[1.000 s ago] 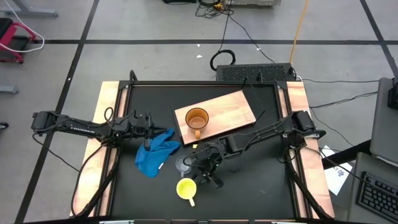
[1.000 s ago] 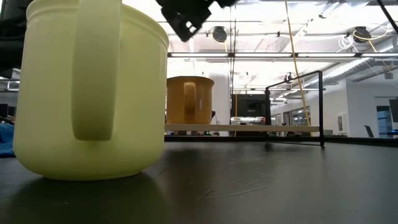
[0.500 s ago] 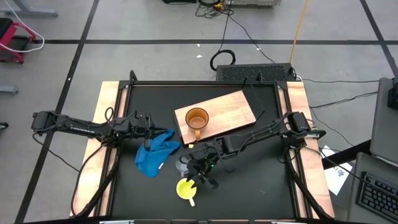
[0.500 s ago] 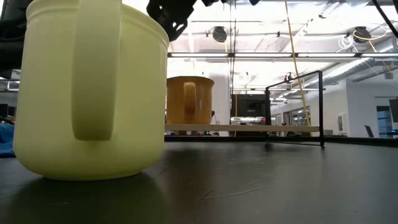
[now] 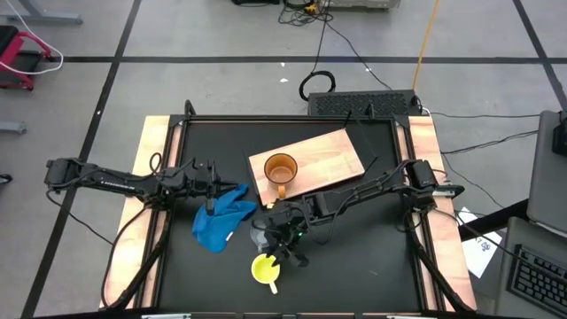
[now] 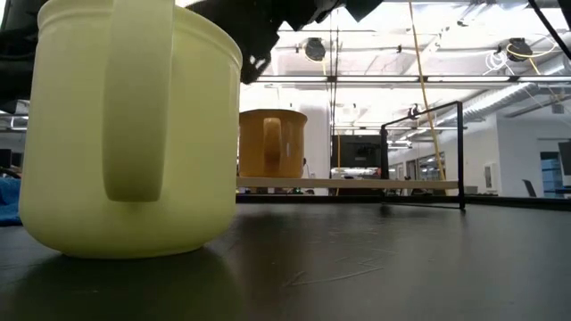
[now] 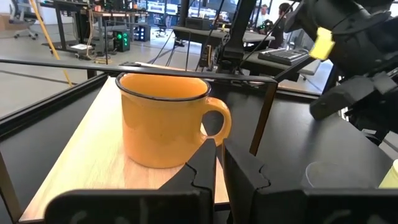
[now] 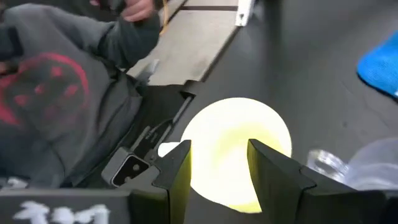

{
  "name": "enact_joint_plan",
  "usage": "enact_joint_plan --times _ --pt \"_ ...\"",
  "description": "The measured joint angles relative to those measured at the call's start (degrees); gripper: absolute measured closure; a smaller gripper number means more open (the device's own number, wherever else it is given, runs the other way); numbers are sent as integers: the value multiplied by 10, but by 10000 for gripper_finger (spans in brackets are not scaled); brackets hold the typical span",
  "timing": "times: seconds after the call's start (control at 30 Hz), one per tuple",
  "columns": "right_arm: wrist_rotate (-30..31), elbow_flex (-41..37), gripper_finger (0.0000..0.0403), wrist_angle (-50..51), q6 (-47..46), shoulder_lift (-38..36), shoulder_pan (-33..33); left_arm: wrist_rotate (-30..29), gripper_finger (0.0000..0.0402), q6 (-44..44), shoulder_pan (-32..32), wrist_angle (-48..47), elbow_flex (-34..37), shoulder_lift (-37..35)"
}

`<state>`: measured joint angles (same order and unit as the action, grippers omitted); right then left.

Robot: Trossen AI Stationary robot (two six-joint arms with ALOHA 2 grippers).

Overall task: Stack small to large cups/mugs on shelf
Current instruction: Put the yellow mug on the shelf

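orange mug upright on the wood shelf, yellow mug at 6 o'clock, clear cup between them

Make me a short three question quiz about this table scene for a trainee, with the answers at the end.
1. True or false: the orange mug stands on the board.
2. Which gripper hangs open above the yellow mug? A) left B) right
3. Fill in: the cloth beside the left gripper is ____.

Key:
1. True; it sits at the board's end nearer the left arm.
2. B; the right gripper has its fingers spread over the mug's rim, with the clear cup close by.
3. Blue.
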<state>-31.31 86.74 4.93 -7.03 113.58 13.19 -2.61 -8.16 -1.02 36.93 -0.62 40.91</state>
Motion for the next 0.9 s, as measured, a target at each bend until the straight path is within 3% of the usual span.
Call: enact_joint_plan --times 0.23,0.43,0.9 --pt "24 0 254 8 -43 0 1 0 371 1 0 -1 0 0" --pt "120 0 254 60 -43 -1 8 0 371 1 0 -6 0 0" --pt "133 0 254 87 -86 -1 19 0 371 0 0 -12 0 0"
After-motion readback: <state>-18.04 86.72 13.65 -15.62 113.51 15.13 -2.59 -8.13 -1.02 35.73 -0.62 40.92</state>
